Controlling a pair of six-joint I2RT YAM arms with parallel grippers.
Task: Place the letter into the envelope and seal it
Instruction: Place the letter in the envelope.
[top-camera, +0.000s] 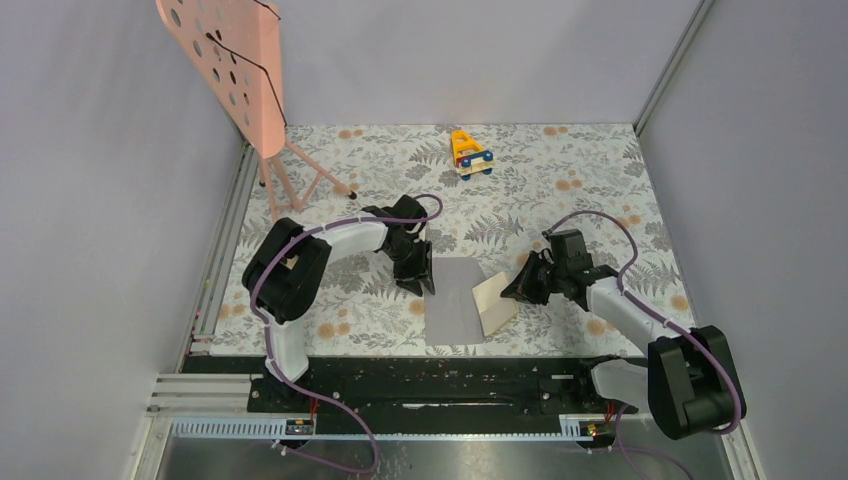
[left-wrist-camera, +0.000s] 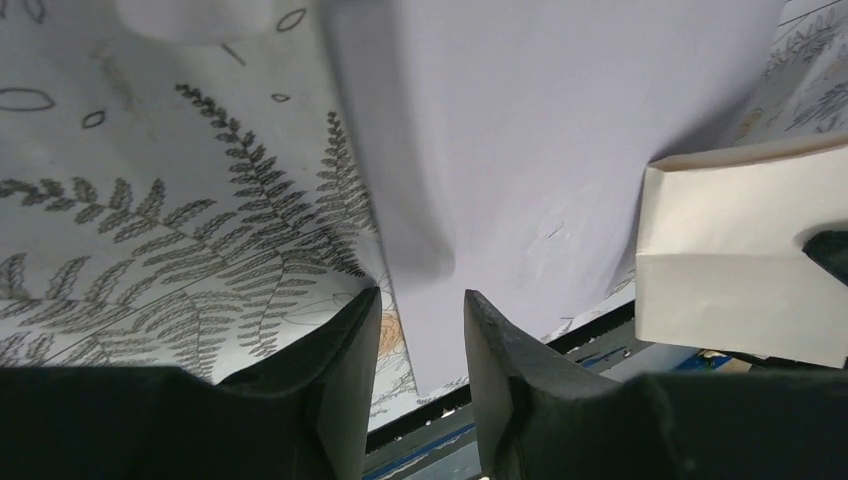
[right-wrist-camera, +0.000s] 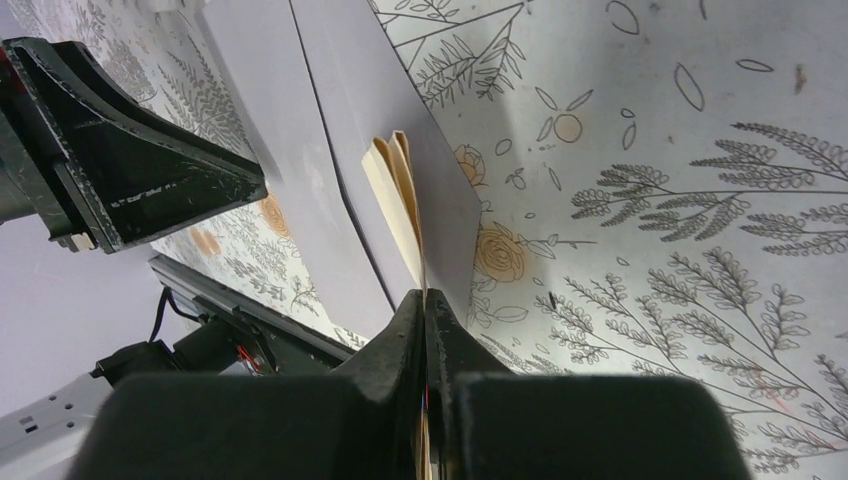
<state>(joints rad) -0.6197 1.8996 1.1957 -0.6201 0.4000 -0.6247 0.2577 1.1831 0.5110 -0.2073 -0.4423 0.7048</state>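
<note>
The grey-lilac envelope (top-camera: 452, 300) lies flat on the floral table near the front edge. My left gripper (top-camera: 422, 283) stands over its upper left side; in the left wrist view its jaws (left-wrist-camera: 420, 310) are open, straddling the envelope (left-wrist-camera: 520, 150) edge, which runs between them without being pinched. The letter (top-camera: 493, 303), a folded cream sheet, is tilted over the envelope's right edge. My right gripper (top-camera: 516, 290) is shut on the letter (right-wrist-camera: 395, 190), jaws (right-wrist-camera: 424, 300) pressed together on its near end. The letter (left-wrist-camera: 740, 270) also shows at the right of the left wrist view.
A pink perforated stand (top-camera: 235, 60) on thin legs rises at the back left. A small yellow and blue toy (top-camera: 470, 153) sits at the back centre. A black rail (top-camera: 430, 375) runs along the near edge. Grey walls enclose the table.
</note>
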